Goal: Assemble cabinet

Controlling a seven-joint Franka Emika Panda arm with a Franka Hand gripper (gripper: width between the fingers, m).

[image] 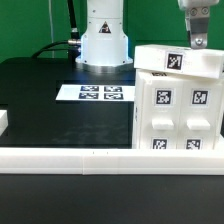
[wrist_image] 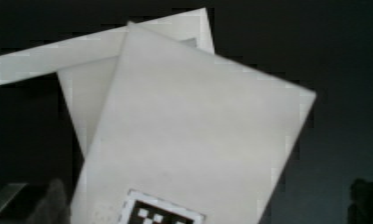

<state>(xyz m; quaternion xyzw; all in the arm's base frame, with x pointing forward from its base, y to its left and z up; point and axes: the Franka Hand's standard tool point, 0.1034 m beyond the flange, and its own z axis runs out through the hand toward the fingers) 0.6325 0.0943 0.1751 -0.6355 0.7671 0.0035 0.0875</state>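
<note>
The cabinet [image: 178,100] is a white box with black-and-white marker tags, standing at the exterior view's right against the front rail. A white top panel [image: 180,60] with a tag lies tilted on it. My gripper [image: 197,40] hangs just above the cabinet's far top edge. In the wrist view the white panel [wrist_image: 192,120] fills the picture, with a tag [wrist_image: 160,212] near my gripper [wrist_image: 201,205]. The dark fingers [wrist_image: 37,200] stand apart on either side of the panel and hold nothing.
The long low white L-shaped rail [image: 90,157] runs along the front. The marker board [image: 100,93] lies on the black table [image: 60,110]. The robot base [image: 103,38] stands behind it.
</note>
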